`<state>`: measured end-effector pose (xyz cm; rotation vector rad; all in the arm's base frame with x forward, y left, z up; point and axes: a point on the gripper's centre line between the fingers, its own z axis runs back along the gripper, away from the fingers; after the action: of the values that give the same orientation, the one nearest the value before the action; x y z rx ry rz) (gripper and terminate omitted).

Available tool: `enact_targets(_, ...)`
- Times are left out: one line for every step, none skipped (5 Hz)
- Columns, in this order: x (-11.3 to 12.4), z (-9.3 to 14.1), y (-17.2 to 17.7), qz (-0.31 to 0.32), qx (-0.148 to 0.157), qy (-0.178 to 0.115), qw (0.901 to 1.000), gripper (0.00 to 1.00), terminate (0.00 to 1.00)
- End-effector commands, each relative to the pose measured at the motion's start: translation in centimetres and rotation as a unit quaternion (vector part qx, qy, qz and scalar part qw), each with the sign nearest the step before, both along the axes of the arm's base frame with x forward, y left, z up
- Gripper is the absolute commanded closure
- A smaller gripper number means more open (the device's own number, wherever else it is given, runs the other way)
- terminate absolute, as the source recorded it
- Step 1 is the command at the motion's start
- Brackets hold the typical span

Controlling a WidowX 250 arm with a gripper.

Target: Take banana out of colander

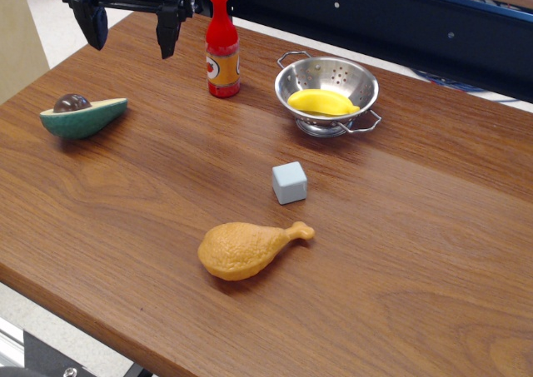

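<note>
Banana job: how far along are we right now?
Nothing done yet: the banana lies inside the colander. In hand: nothing; the pincer hangs open and empty at the table's far left corner, left of the red bottle. Left: reach, grasp, lift out.

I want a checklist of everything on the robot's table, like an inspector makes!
Surface: brown wooden table, no spills seen.
Job's things: yellow banana lies inside the steel colander, which stands upright.
Clutter: red sauce bottle upright left of the colander; avocado half; grey cube; chicken drumstick.
Grippers: gripper open, empty, hanging above the far left corner.
Cables: some seen behind the table, at right.
Surroundings: dark blue frame behind the table.
</note>
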<state>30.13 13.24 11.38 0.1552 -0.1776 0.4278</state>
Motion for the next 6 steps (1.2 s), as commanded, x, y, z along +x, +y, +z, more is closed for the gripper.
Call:
enact_targets(0.0, 0.0, 0.0, 0.0, 0.0, 0.0, 1.0, 0.0, 0.0)
enact_targets(0.7, 0.7, -2.5, 0.086, -0.028, 0.002, 0.9959, 0.0, 0.0)
enact_targets(2.0, 1.3, -5.9, 0.138, -0.029, -0.004, 0.99, 0.0, 0.0)
enact_targets(4.7, 2.1, -9.4, 0.229, -0.069, -0.037, 0.9702, 0.0, 0.0)
enact_targets(7.4, 2.4, -11.8, 0.313, -0.109, -0.067, 0.9412, 0.0, 0.0)
enact_targets(10.3, 2.2, -13.3, 0.393, -0.134, -0.072, 0.9069, 0.0, 0.0)
